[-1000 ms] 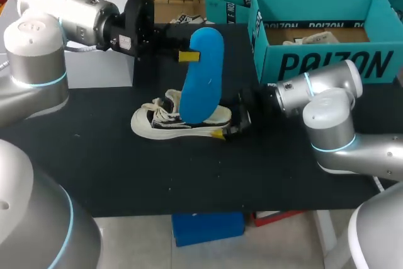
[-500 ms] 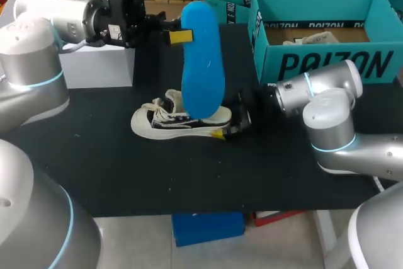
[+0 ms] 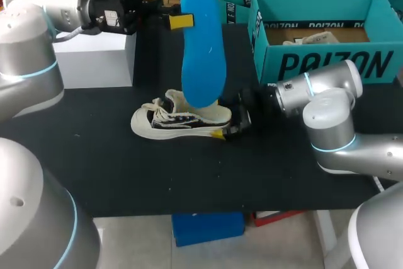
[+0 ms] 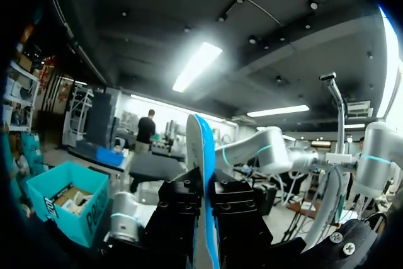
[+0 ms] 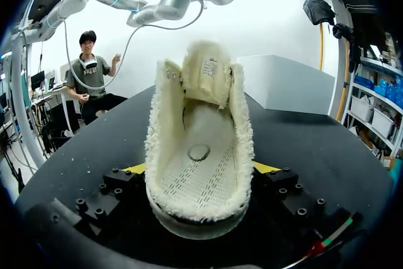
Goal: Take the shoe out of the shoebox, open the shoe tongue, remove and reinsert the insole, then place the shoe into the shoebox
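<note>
A blue insole (image 3: 201, 48) hangs upright, its lower end just over the shoe's opening, with my left gripper (image 3: 179, 21) shut on its upper part. The left wrist view shows the insole (image 4: 200, 155) edge-on, pinched in the left gripper (image 4: 204, 196). The white low-top shoe (image 3: 179, 121) lies on the black table (image 3: 189, 174). My right gripper (image 3: 230, 127) is shut on its heel. Looking out from the right wrist, the shoe (image 5: 200, 155) has a fleecy lining, its tongue is pulled up, and the right gripper (image 5: 200, 171) clamps the heel from both sides.
The teal shoebox (image 3: 327, 64) stands open at the back right, with paper inside. A second teal box (image 3: 232, 1) sits behind it. A white block (image 3: 94, 61) stands at the back left beneath my left arm.
My left arm has lifted the insole higher and drawn back to the left, raising its lower end to over the shoe's opening. The right arm and the shoe have stayed put.
</note>
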